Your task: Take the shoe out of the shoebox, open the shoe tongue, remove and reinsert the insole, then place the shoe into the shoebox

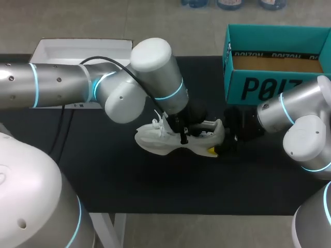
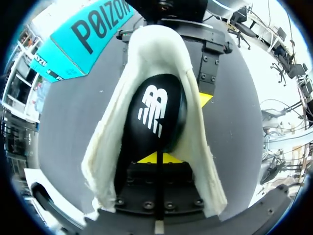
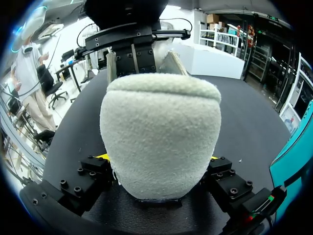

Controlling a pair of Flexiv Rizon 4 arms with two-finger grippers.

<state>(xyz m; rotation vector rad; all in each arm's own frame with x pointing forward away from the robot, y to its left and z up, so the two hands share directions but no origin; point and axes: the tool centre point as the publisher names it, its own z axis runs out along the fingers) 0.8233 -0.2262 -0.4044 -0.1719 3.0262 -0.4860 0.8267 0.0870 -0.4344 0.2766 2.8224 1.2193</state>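
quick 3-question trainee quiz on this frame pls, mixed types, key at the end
1. True or false: the shoe is lying inside the teal shoebox.
2. What is the right tool clamped on? A) the shoe's heel B) the laces C) the shoebox wall
3. Fill in: in the left wrist view, the insole sitting inside the shoe is ___ in colour.

Key: 1 false, the shoe is on the dark table mat in front of the shoebox. 2 A. 3 black.
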